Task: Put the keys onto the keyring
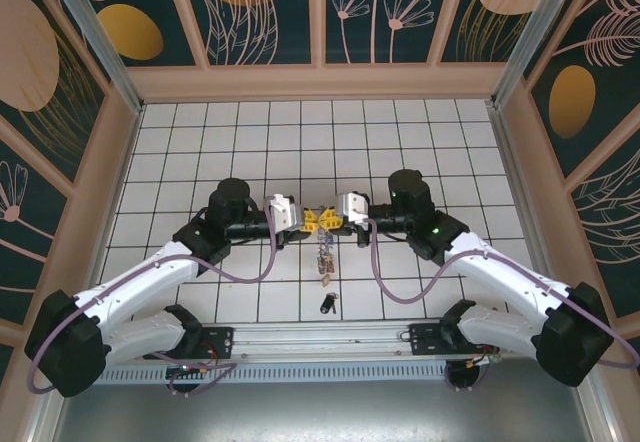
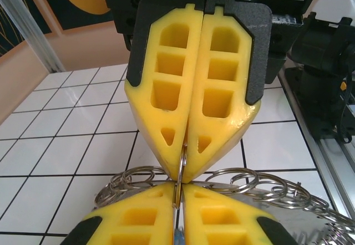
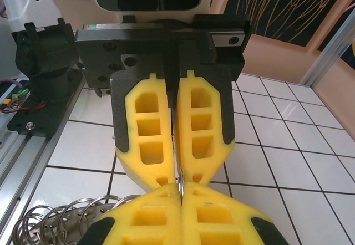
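My left gripper and right gripper meet tip to tip above the middle of the table. The right one is shut on, and the left one slightly open around, the same thin split ring, which I see edge-on between the yellow fingers in both wrist views. Just below hangs a bunch of several split rings on the flat grey keyring, which shows as a narrow cluster in the top view. One dark key lies on the tiles nearer the arm bases, free of both grippers. A sliver of blue shows low between my left fingers.
The white tiled floor is walled by patterned panels on three sides. A metal rail with the arm bases runs along the near edge, close to the dark key. Purple cables loop beside each forearm.
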Available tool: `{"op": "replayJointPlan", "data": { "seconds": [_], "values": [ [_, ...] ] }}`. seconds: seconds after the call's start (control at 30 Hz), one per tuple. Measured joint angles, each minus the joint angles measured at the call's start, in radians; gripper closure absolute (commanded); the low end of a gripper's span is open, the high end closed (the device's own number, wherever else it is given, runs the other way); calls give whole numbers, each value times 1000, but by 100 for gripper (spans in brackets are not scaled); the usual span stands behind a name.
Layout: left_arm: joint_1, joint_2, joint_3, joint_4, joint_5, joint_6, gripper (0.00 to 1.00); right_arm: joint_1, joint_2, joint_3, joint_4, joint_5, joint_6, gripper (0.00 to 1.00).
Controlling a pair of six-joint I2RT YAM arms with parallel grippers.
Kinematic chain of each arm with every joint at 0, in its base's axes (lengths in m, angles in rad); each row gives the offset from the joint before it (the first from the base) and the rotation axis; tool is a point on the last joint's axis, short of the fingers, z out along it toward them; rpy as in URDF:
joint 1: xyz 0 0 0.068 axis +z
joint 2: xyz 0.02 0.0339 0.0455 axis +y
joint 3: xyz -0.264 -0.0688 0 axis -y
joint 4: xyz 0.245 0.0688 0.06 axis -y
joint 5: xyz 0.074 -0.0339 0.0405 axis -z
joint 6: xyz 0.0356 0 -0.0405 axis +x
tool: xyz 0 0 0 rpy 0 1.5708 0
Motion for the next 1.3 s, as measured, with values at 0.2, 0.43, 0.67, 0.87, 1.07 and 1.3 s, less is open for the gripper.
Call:
{"op": "replayJointPlan", "data": {
  "seconds": [0.2, 0.43, 0.67, 0.87, 1.07, 1.3],
  "values": [
    [5, 0, -8, 23, 3, -35, 84, 10, 0, 0, 6, 25, -3, 100],
    [7, -17, -34, 59, 2, -79, 83, 24, 0, -1, 5, 54, -43, 100],
    [7, -17, -40, 59, 2, -85, 92, 31, 0, -5, -2, 76, -77, 100],
    [9, -17, -41, 58, -7, -91, 100, 33, 3, -5, -1, 94, -81, 100],
    [-1, -19, -47, 58, -69, -108, 100, 39, -2, -21, 35, 161, -86, 67],
    [-6, -108, -89, 63, -208, -106, 100, 39, -103, -93, 45, 255, -75, 34]
  ]
}}
